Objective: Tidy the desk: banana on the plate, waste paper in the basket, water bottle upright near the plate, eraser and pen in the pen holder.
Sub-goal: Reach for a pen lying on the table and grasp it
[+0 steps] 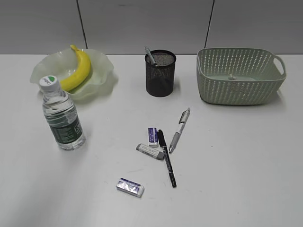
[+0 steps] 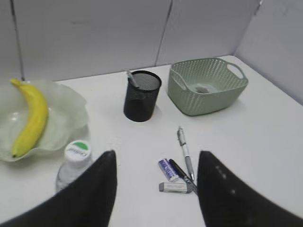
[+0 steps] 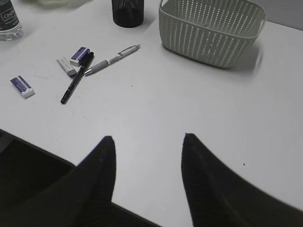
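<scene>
A white worktop (image 1: 246, 156) holds a half-tidied spread. At far left the banana (image 1: 78, 70) lies in the wavy-rimmed plate (image 1: 102, 64), and the bottle (image 1: 60, 115) stands upright just in front of the plate, cap on. The black mesh holder (image 1: 160, 73) stands at far centre with one pen (image 1: 149, 55) poking out of its left rim. The basket (image 1: 240, 75) sits at far right, a small pale scrap of paper (image 1: 232, 77) on its floor.

Loose items lie in the middle of the worktop: a silver pen (image 1: 179, 130) slanting toward the basket, a black pen (image 1: 166, 158) beside it, a purple-labelled eraser (image 1: 152, 136) touching the black pen's far end, a grey eraser (image 1: 150, 151) just in front of that, and a second purple eraser (image 1: 130, 187) nearer and to the left, apart from the rest.

The left end effector (image 2: 156, 189) hangs released in front of the bottle and the erasers, jaws spread with nothing between them. The right end effector (image 3: 147, 165) is likewise released over bare worktop near the front edge, well clear of the basket.
</scene>
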